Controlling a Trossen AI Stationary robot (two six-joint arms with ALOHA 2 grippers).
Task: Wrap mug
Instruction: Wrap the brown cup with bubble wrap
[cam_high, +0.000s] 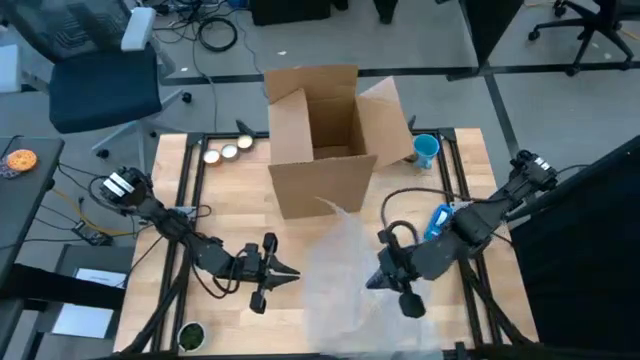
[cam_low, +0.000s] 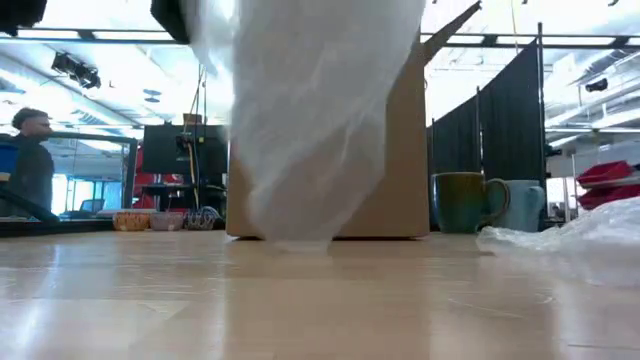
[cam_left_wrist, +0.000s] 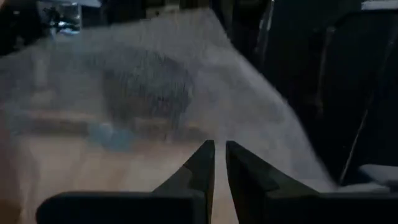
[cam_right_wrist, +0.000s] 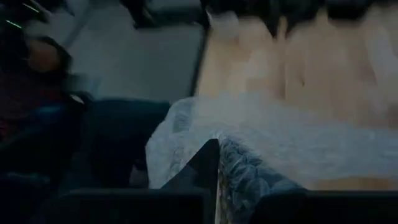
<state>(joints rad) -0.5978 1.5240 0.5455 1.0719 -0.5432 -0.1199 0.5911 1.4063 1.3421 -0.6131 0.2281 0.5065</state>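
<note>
A blue mug (cam_high: 425, 150) stands upright on the table just right of the open cardboard box (cam_high: 318, 135); the low view shows the mug (cam_low: 465, 202) beside the box. A clear bubble wrap sheet (cam_high: 350, 270) lies over the table's middle and near part, and one part of the sheet (cam_low: 300, 120) is raised, its low end touching the table. My right gripper (cam_high: 383, 277) is shut on the sheet's right side. My left gripper (cam_high: 290, 272) is slightly open at the sheet's left edge, fingers pointing toward the table's right; the sheet (cam_left_wrist: 155, 87) fills its wrist view, and I cannot tell whether it touches the sheet. My right gripper pinches a bunched part of the bubble wrap (cam_right_wrist: 245, 171) between its two fingers, near the sheet's right side. The fingers (cam_right_wrist: 208, 163) slant down from the table's right. The wrap rises at the hold and drapes away slack, the rest of it lying on the table.
A blue flat object (cam_high: 440, 220) lies behind my right gripper. Round lids (cam_high: 227, 152) sit left of the box, and a small green item (cam_high: 190, 335) sits at the near left corner. A person (cam_low: 30, 160) stands in the room beyond the table.
</note>
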